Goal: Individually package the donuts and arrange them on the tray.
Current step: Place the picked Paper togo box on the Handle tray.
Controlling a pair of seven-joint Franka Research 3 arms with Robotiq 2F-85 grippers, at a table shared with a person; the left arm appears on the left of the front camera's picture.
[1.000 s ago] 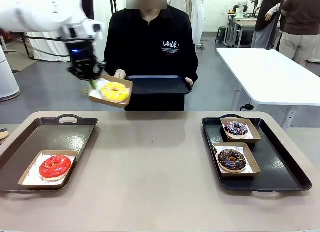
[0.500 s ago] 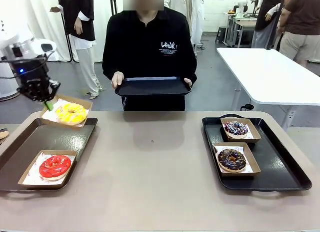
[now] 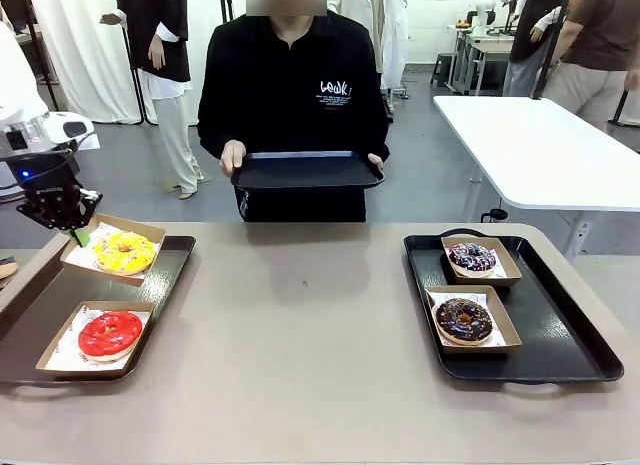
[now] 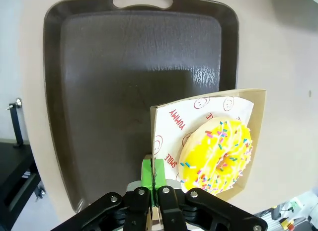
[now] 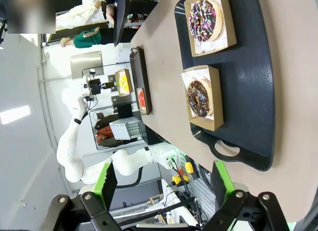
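Gripping thin brown cardboard, left fingers (image 4: 154, 177) carry glossy yellow donut (image 4: 217, 155).

Left arm (image 3: 20, 95): white shell, black wrist block, small blue light. Left gripper (image 4: 154, 177): black linkage, silver screws, green pads. Person (image 3: 292, 95): black long-sleeved top, white chest print.

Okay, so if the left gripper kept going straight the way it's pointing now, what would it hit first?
Most likely the left tray. The left gripper, jaws shut on the edge of the yellow donut's box, points down at the tray's bare dark floor. The box would probably touch down first, though depth is hard to judge.
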